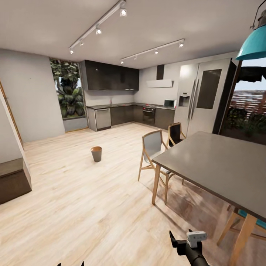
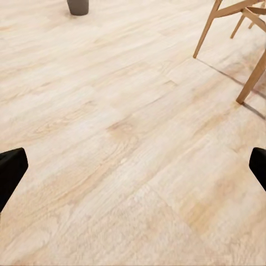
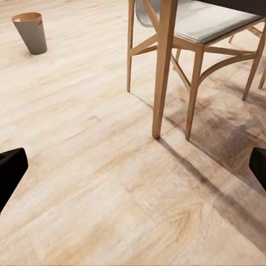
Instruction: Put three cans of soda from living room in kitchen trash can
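Two grippers low over pale wood floor, kitchen ahead, nothing held.

Far left: a tall window with greenery, then glossy dark cabinets and a built-in oven along the back wall. Standing alone on the floor, well apart from the furniture: the tash can, upright, beige-grey outside, brown inside. Further right: a grey-seated wooden chair tucked at a grey dining table, with a teal lamp overhead. Left gripper spread wide, empty, dark fingertips at the frame edges over bare planks. Right gripper likewise spread and empty, near the chair legs, bin beyond.
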`<state>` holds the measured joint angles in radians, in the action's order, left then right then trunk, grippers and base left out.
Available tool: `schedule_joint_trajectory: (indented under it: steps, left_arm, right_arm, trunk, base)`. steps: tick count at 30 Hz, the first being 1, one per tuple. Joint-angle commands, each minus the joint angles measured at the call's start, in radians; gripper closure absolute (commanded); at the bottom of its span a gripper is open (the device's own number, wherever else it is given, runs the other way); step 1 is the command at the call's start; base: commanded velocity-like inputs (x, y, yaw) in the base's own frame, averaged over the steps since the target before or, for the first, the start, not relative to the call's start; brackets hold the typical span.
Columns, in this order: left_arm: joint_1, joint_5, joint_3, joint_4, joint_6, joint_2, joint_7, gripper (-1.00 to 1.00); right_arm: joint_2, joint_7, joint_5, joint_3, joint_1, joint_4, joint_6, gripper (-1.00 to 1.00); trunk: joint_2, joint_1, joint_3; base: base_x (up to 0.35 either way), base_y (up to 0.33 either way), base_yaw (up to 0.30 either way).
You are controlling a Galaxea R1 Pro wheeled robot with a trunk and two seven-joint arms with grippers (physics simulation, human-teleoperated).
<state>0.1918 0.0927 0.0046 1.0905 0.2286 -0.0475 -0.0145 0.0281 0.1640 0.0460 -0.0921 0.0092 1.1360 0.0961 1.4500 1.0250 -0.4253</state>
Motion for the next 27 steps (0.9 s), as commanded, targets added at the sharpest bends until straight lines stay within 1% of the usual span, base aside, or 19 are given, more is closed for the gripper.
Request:
schedule_joint_trajectory:
  steps: [1,9,11,12,14,15,18,19,20,22,23,24,27]
  left_arm:
    - [0.0,0.0,0.0,0.0,0.0,0.0,0.0,-1.0]
    - [0.0,0.009,0.002,0.001,-0.002,0.0,0.008,-1.0]
    - [-0.011,0.013,0.003,0.001,-0.002,0.0,0.026,-1.0]
    - [-0.022,0.016,0.004,0.0,-0.002,0.001,0.048,-1.0]
    - [-0.027,0.017,0.004,-0.001,-0.003,0.001,0.064,-1.0]
    - [-0.033,0.017,0.004,-0.008,-0.003,0.001,0.093,-1.0]
    - [-0.055,0.018,0.004,-0.029,-0.004,0.001,0.126,-1.0]
    - [-0.055,0.018,0.004,-0.029,-0.004,0.001,0.126,-1.0]
    - [-0.076,0.025,0.005,-0.045,-0.004,0.001,0.147,-1.0]
    - [-0.094,0.042,0.005,-0.06,-0.004,0.001,0.162,-1.0]
    - [-0.101,0.054,0.005,-0.066,-0.004,0.001,0.167,-1.0]
    - [-0.111,0.081,0.004,-0.074,-0.005,0.0,0.175,-1.0]
    - [-0.12,0.111,0.004,-0.081,-0.006,-0.001,0.181,-1.0]
  right_arm:
    - [0.0,0.0,0.0,0.0,0.0,-0.003,0.001,-1.0]
    - [0.001,0.0,0.002,0.0,0.0,-0.018,0.002,-1.0]
    - [0.001,0.0,0.003,0.001,0.0,-0.022,0.003,-1.0]
    - [0.001,0.0,0.003,0.002,0.001,-0.024,0.003,-1.0]
    - [0.001,0.0,0.003,0.003,0.001,-0.024,0.003,-1.0]
    - [0.001,0.0,0.003,0.004,0.001,-0.025,0.004,-1.0]
    - [0.001,0.0,0.003,0.004,0.002,-0.026,0.005,-1.0]
    - [0.001,0.0,0.003,0.004,0.002,-0.026,0.005,-1.0]
    - [0.002,0.0,0.003,0.006,0.003,-0.026,0.005,-1.0]
    - [0.002,0.0,0.004,0.012,0.004,-0.027,0.005,-1.0]
    - [0.002,0.0,0.003,0.017,0.004,-0.027,0.005,-1.0]
    - [0.002,0.0,0.003,0.028,0.005,-0.027,0.005,-1.0]
    - [0.001,0.0,0.003,0.038,0.006,-0.027,0.005,-1.0]
  trunk:
    - [0.0,0.0,0.0]
    - [0.0,0.0,0.0]
    - [0.0,0.0,0.0]
    - [0.0,0.0,0.0]
    - [0.0,0.0,0.0]
    - [0.0,0.0,0.0]
    - [0.0,0.0,0.0]
    - [0.0,0.0,0.0]
    - [0.0,0.0,0.0]
    - [0.0,0.0,0.0]
    - [0.0,0.0,0.0]
    - [0.0,0.0,0.0]
    - [0.0,0.0,0.0]
  base:
    - [0.31,0.107,0.0]
    - [0.31,0.106,0.0]
    - [0.31,0.105,0.0]
    - [0.31,0.106,0.0]
    - [0.311,0.106,0.0]
    - [0.31,0.108,0.0]
    - [0.304,0.109,0.0]
    - [0.298,0.11,0.0]
    - [0.28,0.115,0.0]
    - [0.267,0.119,0.0]
    - [0.254,0.124,0.0]
    - [0.242,0.131,0.0]
    - [0.235,0.149,0.0]
